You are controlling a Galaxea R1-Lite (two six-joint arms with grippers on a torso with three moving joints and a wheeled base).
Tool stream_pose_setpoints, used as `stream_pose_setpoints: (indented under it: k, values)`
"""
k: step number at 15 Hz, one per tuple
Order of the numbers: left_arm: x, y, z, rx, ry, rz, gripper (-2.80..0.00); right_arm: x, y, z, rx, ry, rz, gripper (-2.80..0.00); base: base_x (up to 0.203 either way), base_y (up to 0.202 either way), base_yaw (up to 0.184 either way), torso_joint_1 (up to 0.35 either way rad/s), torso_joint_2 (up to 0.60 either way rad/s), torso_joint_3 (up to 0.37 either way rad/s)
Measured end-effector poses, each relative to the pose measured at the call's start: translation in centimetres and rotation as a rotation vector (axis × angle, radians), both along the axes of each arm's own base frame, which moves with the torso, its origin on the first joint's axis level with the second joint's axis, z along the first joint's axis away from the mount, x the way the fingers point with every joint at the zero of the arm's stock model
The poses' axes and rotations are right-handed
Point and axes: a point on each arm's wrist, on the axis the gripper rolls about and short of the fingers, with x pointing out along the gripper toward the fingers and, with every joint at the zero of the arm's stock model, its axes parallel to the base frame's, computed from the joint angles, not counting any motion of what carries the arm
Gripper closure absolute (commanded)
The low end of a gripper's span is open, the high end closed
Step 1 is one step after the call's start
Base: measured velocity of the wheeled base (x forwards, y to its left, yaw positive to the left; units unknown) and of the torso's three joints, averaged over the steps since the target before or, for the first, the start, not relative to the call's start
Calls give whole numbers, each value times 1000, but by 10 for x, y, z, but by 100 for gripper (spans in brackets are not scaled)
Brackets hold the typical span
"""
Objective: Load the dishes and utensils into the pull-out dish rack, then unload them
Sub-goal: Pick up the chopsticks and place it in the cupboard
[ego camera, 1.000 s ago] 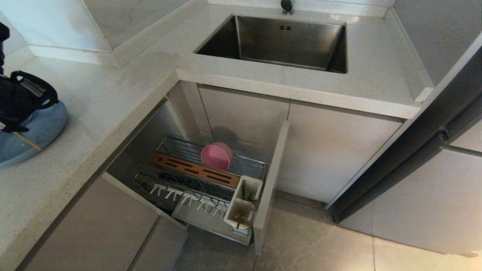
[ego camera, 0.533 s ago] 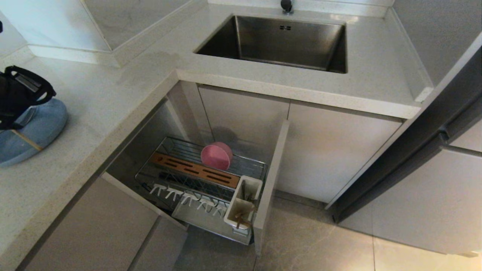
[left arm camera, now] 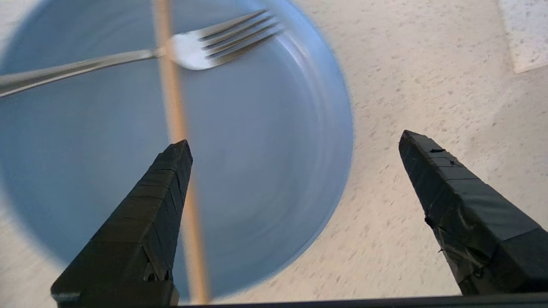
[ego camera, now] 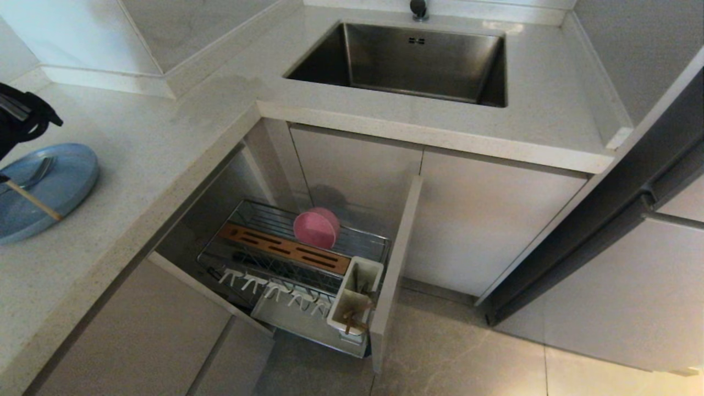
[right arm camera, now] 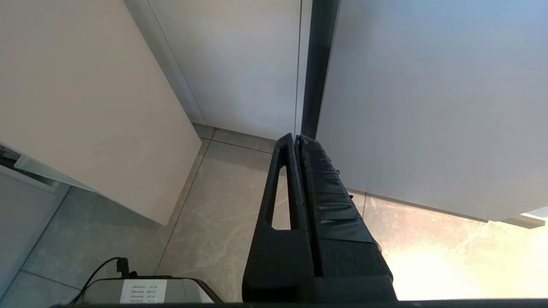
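The pale-blue plate (ego camera: 55, 184) lies on the counter at the far left. A single light-wood chopstick (left arm camera: 173, 98) and a silver utensil with fork tines (left arm camera: 222, 38) rest across it. My left gripper (left arm camera: 295, 143) hovers above the plate's rim, open and empty, one finger (left arm camera: 158, 201) over the plate and the other over bare counter. The pink bowl (ego camera: 316, 227) stands on edge in the pull-out dish rack (ego camera: 286, 254) below the counter. A wooden stick (ego camera: 350, 322) pokes from the rack's front white cup (ego camera: 352, 308). My right gripper (right arm camera: 297, 139) hangs shut over the floor.
The steel sink (ego camera: 407, 60) is set in the counter behind the rack. The rack's beige front panel (ego camera: 393, 275) stands out over the tiled floor. A tall fridge stands at the right.
My left gripper has lifted off the plate and drawn back toward the left edge of the head view, opening wider. The plate with chopstick and utensil is now uncovered.
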Motion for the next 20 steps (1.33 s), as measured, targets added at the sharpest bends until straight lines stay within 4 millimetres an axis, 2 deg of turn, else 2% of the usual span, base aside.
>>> stream_pose_setpoints:
  k: [4,9,20]
  values:
    - [-14,0,-6,-45,60,31,-280,0,0,0,0,0,0,0,0,0,0,0,0,0]
    - [-18,12,-17,-81,97,47,-280,0,0,0,0,0,0,0,0,0,0,0,0,0]
    - [-5,26,-33,-151,130,-3,-280,0,0,0,0,0,0,0,0,0,0,0,0,0]
